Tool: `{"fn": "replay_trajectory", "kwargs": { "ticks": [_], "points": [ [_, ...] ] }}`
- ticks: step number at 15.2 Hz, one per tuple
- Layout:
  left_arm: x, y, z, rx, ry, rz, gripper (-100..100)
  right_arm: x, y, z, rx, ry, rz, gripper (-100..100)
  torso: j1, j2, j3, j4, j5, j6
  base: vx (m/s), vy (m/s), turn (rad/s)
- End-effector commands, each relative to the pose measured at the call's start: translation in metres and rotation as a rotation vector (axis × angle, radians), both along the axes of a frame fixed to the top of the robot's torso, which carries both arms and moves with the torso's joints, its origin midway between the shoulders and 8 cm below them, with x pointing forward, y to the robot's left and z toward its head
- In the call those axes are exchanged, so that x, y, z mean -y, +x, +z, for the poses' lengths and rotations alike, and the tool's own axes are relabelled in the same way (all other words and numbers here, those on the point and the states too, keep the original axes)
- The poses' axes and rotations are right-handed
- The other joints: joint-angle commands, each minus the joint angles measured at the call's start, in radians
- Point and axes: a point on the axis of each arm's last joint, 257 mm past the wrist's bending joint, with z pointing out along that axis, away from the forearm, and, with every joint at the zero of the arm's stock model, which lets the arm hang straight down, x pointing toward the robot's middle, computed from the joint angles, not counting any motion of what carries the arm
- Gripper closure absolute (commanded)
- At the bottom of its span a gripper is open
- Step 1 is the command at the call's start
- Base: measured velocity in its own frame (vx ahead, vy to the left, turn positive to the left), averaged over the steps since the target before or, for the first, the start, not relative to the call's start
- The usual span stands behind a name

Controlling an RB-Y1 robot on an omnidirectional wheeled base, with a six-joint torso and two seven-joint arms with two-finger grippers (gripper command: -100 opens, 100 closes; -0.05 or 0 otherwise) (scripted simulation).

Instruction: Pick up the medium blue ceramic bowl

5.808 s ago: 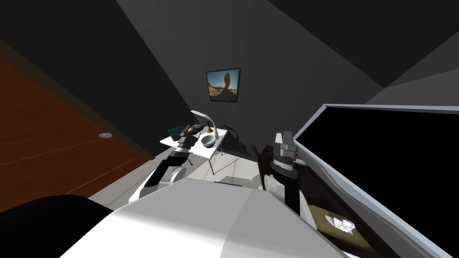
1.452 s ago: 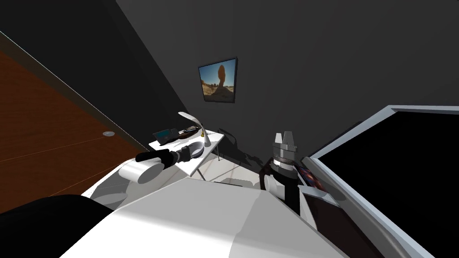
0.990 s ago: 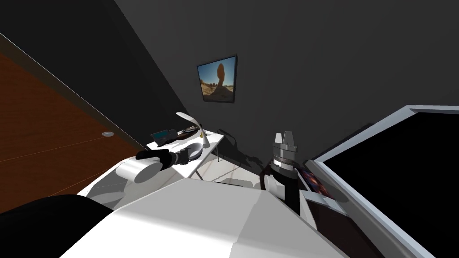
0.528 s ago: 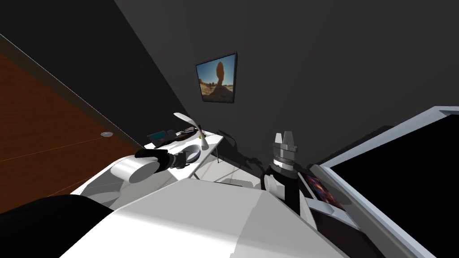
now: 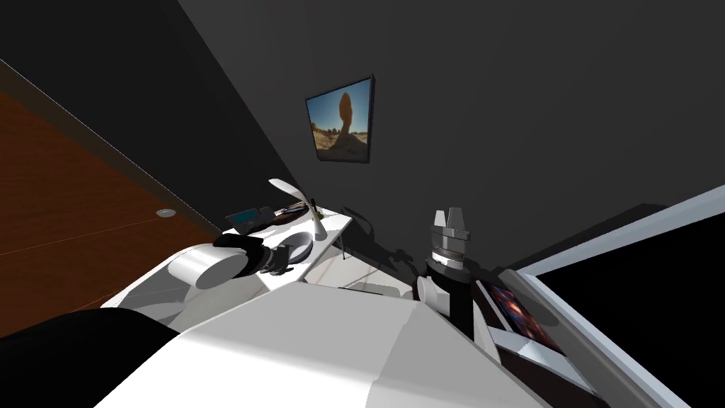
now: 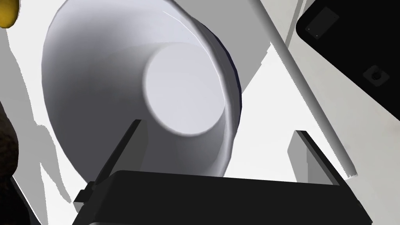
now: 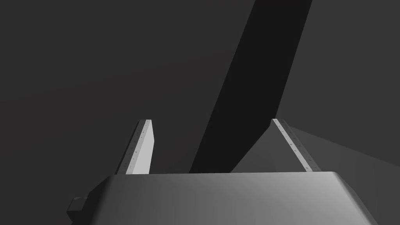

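The bowl [image 5: 299,244] sits on a small white table [image 5: 334,224]. In the left wrist view the bowl [image 6: 117,78] is pale grey inside, with a dark blue outer edge along its rim. My left gripper [image 5: 280,259] is at its near side. That gripper [image 6: 218,136] is open and straddles the bowl's wall: one finger [image 6: 131,134] stands inside the bowl, the other [image 6: 306,142] outside over the table top [image 6: 269,117]. My right gripper [image 5: 448,218] is held upright in front of my chest, open [image 7: 215,144] and holding nothing.
A white bent-neck lamp [image 5: 292,194] stands just behind the bowl. A yellow object [image 6: 6,13] and a black device [image 6: 351,58] also lie on the table. A brown door [image 5: 71,212] is to the left, and a framed picture [image 5: 341,129] hangs on the dark wall.
My head view has kept moving forward, so the table slides a little left and down. Since the oldest frame my left arm has folded and brought its hand to the bowl's near rim. The right arm is still.
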Motion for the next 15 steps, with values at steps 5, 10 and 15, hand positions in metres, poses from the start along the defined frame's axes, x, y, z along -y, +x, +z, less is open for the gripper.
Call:
{"fn": "replay_trajectory", "kwargs": {
  "ticks": [5,10,15],
  "points": [
    [-0.004,-0.028,-0.004,-0.112,-0.007,0.027,-100,0.000,0.000,0.000,0.000,0.000,0.000,0,0.000,0.000,0.000,0.000,0.000,0.000,0.068,-0.018,0.021],
    [-0.006,-0.045,-0.006,-0.180,-0.007,0.042,-100,0.000,0.000,0.000,0.000,0.000,0.000,0,0.000,0.000,0.000,0.000,0.000,0.000,0.068,-0.015,0.019],
    [-0.008,-0.056,-0.007,-0.223,-0.008,0.053,-100,0.000,0.000,0.000,0.000,0.000,0.000,0,0.001,0.000,0.000,0.000,0.000,0.000,0.056,-0.012,0.014]
  ]
}}
